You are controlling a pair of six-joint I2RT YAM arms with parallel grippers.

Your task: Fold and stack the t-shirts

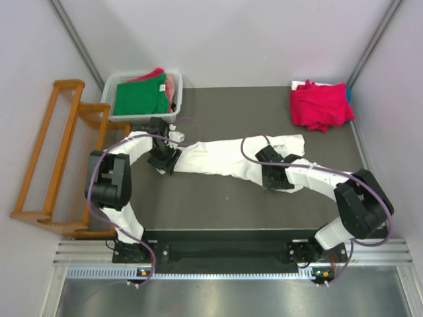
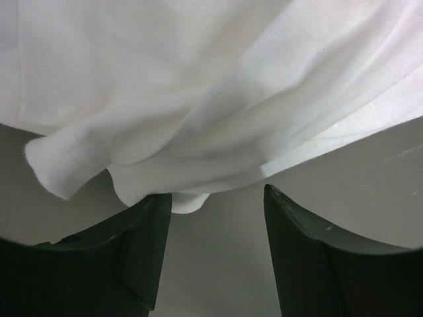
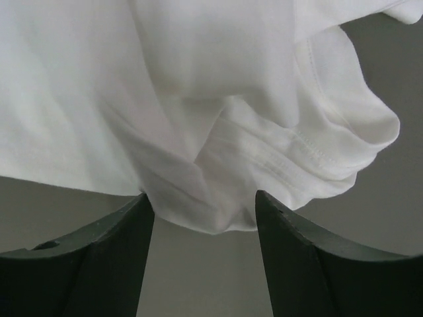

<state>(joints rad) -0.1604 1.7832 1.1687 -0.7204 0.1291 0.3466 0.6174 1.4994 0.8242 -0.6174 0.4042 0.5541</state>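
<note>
On the table's middle: we see the white t-shirt point(image 1: 225, 157) drawn out into a long, rumpled band. It runs left to right across the dark table point(image 1: 218, 205), from one arm to the other.
Left gripper: we find the left gripper point(image 1: 165, 158) over the band's left end, pointing down at the cloth. In its wrist view the two dark fingers point(image 2: 139, 251) stand apart with bare table showing between them. A hemmed edge of the shirt reaches only the tip of one finger, so we call this pincer released, clamped on nothing.
Right gripper: the right gripper point(image 1: 276, 173) sits over the band's right end. In its wrist view a bunched fold with a stitched hem fills the gap between the fingertips point(image 3: 284, 251) and meets both of them. We cannot tell whether the fold is pinched or merely lies between them.
Far left corner: a white slatted basket point(image 1: 110, 92) holds a folded green t-shirt point(image 1: 140, 96). We see a red t-shirt point(image 1: 155, 74) showing behind it and along its right side.
Far right corner: a loose heap of crimson t-shirts point(image 1: 319, 105) lies on the table, well apart from the white one.
Left of the table: an orange wooden rack point(image 1: 49, 152) stands just beside the basket, and we see the left arm's elbow close to it.
</note>
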